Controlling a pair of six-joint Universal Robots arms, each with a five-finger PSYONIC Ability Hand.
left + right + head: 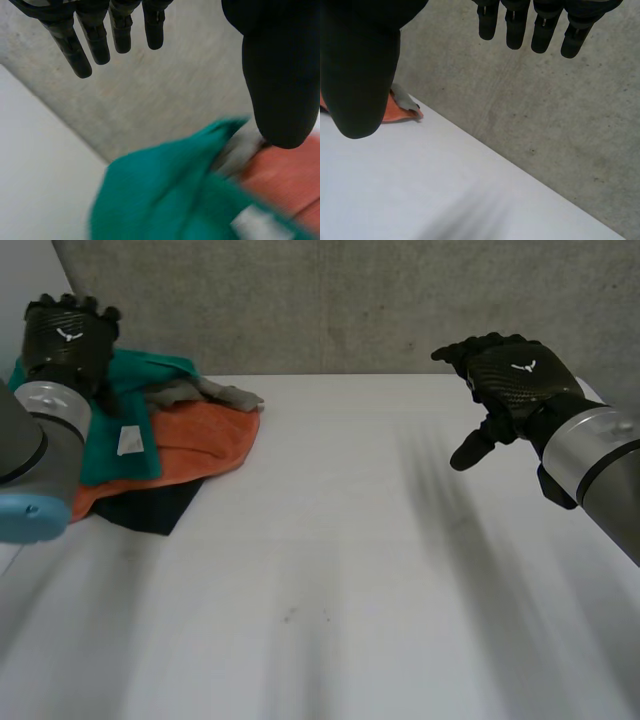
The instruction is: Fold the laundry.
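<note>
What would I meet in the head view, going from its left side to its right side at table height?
left hand → green cloth → orange cloth → bare stretch of the white table → right hand, with its fingers open above the table.

Soft matt cloth laundry (pixel 190 440) on a smooth white table (pixel 350 570).

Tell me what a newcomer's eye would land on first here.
The bright pile, a teal cloth over an orange cloth, sits at the white table's far left corner. The left hand hovers open just above it, and the right hand hangs open over the table's right side.
</note>
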